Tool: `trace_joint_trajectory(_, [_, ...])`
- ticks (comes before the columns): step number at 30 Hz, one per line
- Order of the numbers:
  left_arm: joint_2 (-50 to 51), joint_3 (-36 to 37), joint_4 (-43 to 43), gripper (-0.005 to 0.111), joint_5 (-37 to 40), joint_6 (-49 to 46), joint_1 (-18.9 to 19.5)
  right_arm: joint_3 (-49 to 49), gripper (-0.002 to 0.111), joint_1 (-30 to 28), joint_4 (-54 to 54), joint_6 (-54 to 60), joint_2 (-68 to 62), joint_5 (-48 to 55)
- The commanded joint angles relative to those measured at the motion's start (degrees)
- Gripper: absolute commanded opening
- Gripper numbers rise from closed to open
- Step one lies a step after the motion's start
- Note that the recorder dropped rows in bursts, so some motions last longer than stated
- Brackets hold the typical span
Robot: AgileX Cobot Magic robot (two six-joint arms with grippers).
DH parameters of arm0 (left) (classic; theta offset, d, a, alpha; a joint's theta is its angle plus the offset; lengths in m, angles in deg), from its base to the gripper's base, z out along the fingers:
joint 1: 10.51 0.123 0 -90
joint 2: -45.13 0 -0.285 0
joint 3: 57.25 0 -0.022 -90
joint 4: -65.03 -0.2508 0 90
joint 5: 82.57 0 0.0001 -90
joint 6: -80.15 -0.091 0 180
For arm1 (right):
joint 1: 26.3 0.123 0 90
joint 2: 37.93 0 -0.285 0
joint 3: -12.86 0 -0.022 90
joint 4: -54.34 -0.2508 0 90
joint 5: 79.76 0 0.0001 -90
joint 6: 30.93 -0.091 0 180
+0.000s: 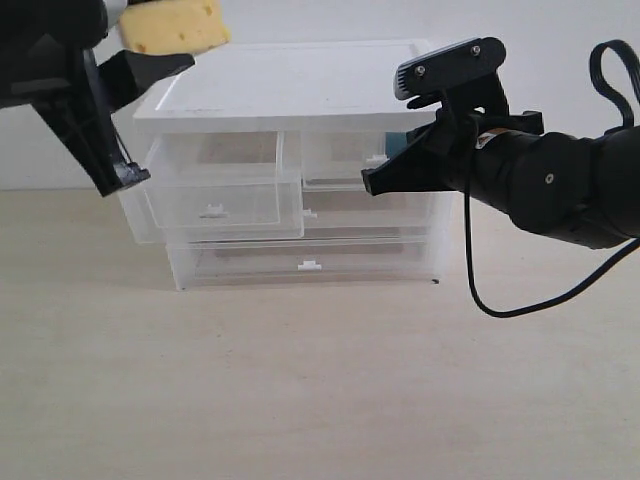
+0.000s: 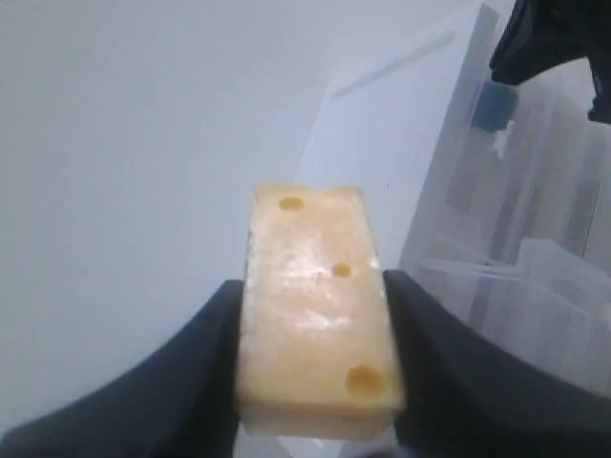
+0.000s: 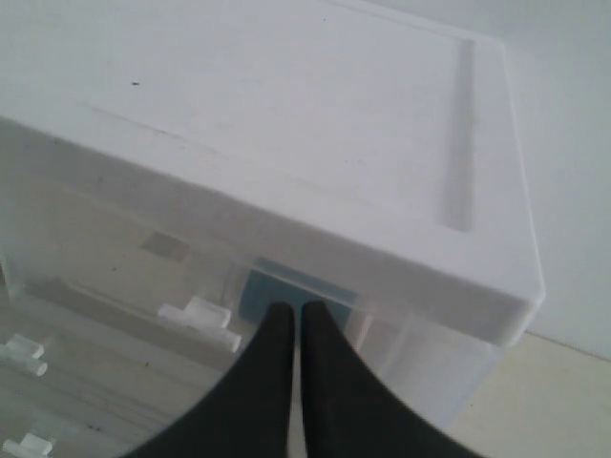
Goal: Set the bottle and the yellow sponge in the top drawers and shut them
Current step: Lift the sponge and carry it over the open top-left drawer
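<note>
My left gripper (image 1: 150, 38) is shut on the yellow sponge (image 1: 185, 25), held high in front of the cabinet's left side. In the left wrist view the sponge (image 2: 320, 315) fills the gap between the black fingers (image 2: 205, 353). The left top drawer (image 1: 215, 185) is pulled well out, and nothing shows inside it. The right top drawer (image 1: 340, 155) sits much further in. The bottle's teal label (image 3: 286, 286) shows through it. My right gripper (image 1: 372, 183) is shut on nothing, with its tips (image 3: 296, 320) at that drawer's front, beside the white tab handle (image 3: 200, 320).
The white-topped cabinet (image 1: 300, 85) stands on a beige table against a pale wall. Two wider drawers (image 1: 310, 262) below are shut. The right arm's black cable (image 1: 500, 300) loops down in the air right of the cabinet.
</note>
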State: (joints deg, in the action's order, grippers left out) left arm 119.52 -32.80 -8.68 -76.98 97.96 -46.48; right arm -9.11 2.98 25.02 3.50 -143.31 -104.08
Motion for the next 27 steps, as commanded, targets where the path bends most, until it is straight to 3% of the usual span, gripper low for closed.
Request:
trace_joint_trajectory(1, [5.0,-1.1,1.7,0.004,-16.3,1.8,12.6,0.3,0.0,-0.2,-0.1,-0.1,0.3,0.1])
trace_joint_trajectory(4, [8.7,-0.8,-4.5,0.004,-25.9,12.0,17.0,0.3,0.0,-0.2,-0.1,0.4,0.3,-0.3])
trace_joint_trajectory(6, [13.2,-3.1,-18.3,0.004,-38.2,26.1,21.3,0.3,0.0,-0.2,-0.1,0.7,0.3,-0.7])
trace_joint_trajectory(7, [15.0,-4.7,-23.6,0.004,-40.2,30.7,22.6,0.3,0.0,-0.2,-0.1,0.7,0.3,-0.9])
trace_joint_trajectory(9, [18.3,-7.6,-26.2,0.004,-40.7,38.4,24.5,0.3,0.0,-0.2,-0.1,0.7,0.3,-1.0])
trace_joint_trajectory(15, [22.6,-14.3,-26.2,0.004,-46.8,38.8,28.2,0.3,0.0,-0.2,-0.1,0.7,0.3,-1.1])
trace_joint_trajectory(27, [27.0,-15.2,-26.2,0.004,-51.9,38.8,28.3,0.3,0.0,-0.2,-0.1,0.8,0.3,-0.9])
